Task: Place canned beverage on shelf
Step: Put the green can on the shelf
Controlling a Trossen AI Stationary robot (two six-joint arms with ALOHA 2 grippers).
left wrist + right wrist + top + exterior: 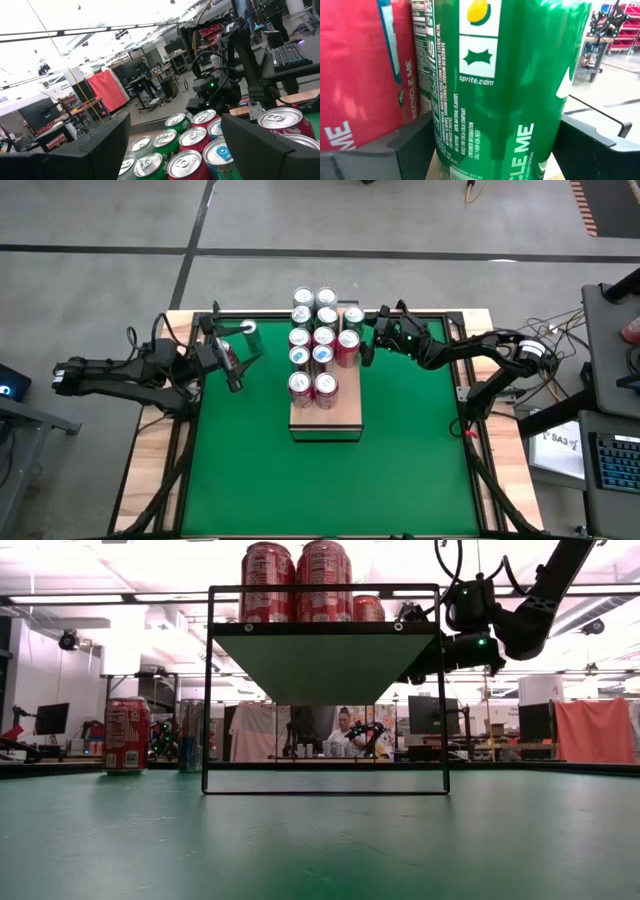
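Observation:
The shelf is a pale wooden board on a dark frame in the middle of the green table, with several red, green and blue cans standing on it. My right gripper is at the shelf's far right corner, shut on a green Sprite can, which also shows in the high view. My left gripper is open and empty, raised left of the shelf and facing the can tops. A red can and a green can stand on the table near it. My right gripper has the green can's lower wall between its two fingers, one on each side. The fingers come level from the table's right side. The can stands upright with its bottom on the shelf board, next to a red can.
Only the near edge and near right part of the shelf board are bare. The cans on the shelf stand close together in rows. The table has a raised black rim. Desks, monitors and a seated person are in the room beyond the table.

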